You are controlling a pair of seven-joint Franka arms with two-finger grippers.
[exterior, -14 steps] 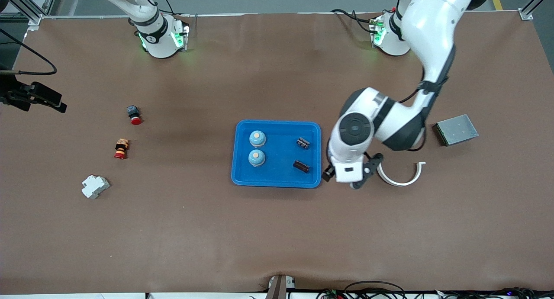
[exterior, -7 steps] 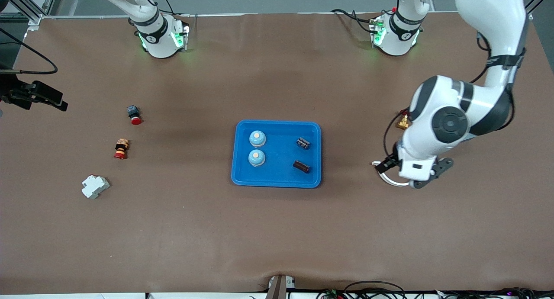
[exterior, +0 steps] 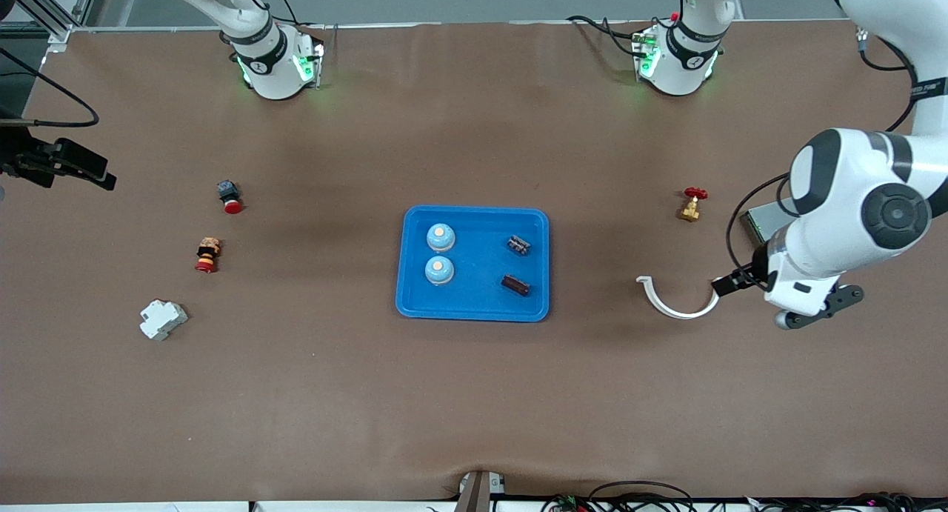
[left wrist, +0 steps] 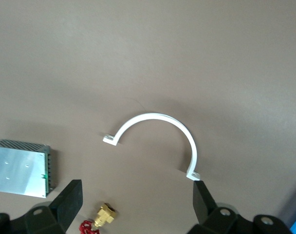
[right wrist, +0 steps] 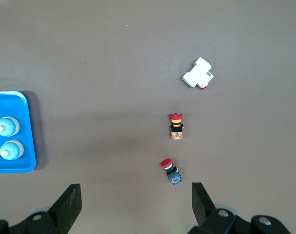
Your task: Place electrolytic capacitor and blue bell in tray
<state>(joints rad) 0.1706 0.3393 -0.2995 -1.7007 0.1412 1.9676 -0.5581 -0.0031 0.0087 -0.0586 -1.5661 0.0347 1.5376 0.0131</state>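
The bright-blue tray (exterior: 474, 306) lies mid-table. In it are two blue bells (exterior: 440, 237) (exterior: 439, 270) and two dark electrolytic capacitors (exterior: 518, 244) (exterior: 515, 284). My left gripper (exterior: 811, 312) is up in the air at the left arm's end of the table, beside a white curved clamp (exterior: 678, 303). It is open and empty in the left wrist view (left wrist: 137, 204). My right gripper (right wrist: 136, 204) is open and empty, high over the table near the red push buttons. It shows at the left edge of the front view. The right wrist view shows the tray's end (right wrist: 11, 165) with both bells (right wrist: 7, 127).
A brass valve with a red handle (exterior: 692, 204) and a grey metal box (exterior: 757, 219), partly hidden by the left arm, lie near the clamp. Toward the right arm's end lie two push buttons (exterior: 229, 196) (exterior: 208, 254) and a white breaker (exterior: 163, 319).
The left arm has swung from the tray's edge toward the left arm's end of the table, passing over the clamp. The brass valve now shows and the grey box is partly covered.
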